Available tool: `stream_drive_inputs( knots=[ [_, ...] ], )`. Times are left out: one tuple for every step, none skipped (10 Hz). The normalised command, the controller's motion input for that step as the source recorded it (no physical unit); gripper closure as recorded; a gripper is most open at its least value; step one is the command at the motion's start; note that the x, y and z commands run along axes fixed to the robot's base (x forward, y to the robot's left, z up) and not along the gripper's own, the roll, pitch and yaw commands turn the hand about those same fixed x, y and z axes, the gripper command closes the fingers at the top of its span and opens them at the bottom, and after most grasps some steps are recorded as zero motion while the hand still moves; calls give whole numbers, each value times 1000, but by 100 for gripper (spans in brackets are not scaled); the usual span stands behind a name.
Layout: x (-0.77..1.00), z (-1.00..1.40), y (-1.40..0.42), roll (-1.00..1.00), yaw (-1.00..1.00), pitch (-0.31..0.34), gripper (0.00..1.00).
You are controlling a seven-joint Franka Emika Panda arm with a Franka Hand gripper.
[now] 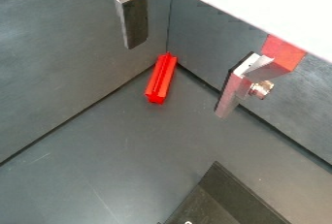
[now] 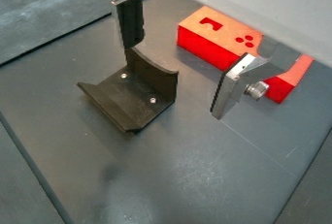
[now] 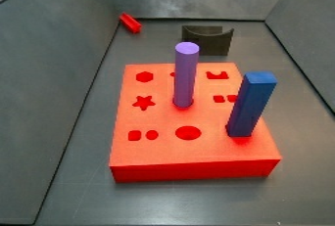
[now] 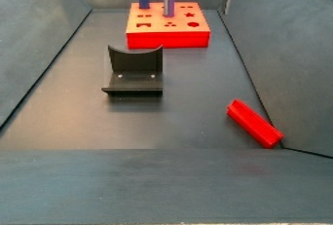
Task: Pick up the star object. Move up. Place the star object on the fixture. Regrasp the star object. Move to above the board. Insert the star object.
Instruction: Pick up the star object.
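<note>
The star object (image 1: 161, 79) is a short red peg lying on its side on the dark floor by a wall corner; it also shows in both side views (image 3: 129, 22) (image 4: 254, 122). My gripper (image 1: 182, 58) hangs well above it, open and empty, with its silver fingers (image 1: 134, 19) spread apart. In a wrist view the gripper (image 2: 182, 61) is seen over the floor beside the fixture (image 2: 134, 97), a dark block with a curved notch. The red board (image 3: 197, 122) with shaped holes lies apart from the peg.
A tall purple cylinder (image 3: 186, 73) and a tall blue square post (image 3: 252, 103) stand upright in the board. Dark walls (image 4: 279, 34) enclose the floor on all sides. The fixture (image 4: 134, 73) sits between the board (image 4: 166, 26) and the peg.
</note>
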Motion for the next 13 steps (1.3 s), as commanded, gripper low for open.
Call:
stream_drive_inputs(
  knots=[
    [0,0,-17,39,0,0,0],
    [-114,-109,0,-146,114,-79,0],
    [0,0,0,0,0,-11,0],
    [6,-460,417,-184,266,-47,0],
    [-234,-486,683,34,351,-81,0],
    [-420,-840,631,-23,543,-203,0],
    [-217,-854,506,-46,691,-134,0],
    [-66,-1000,326,0,703,-49,0],
    [0,-1000,263,0,706,-11,0],
    [0,-1000,206,0,629,-24,0],
    [0,-1000,83,9,500,-23,0],
    [0,-1000,51,9,463,-17,0],
    [-3,-1000,37,11,411,-17,0]
  ],
)
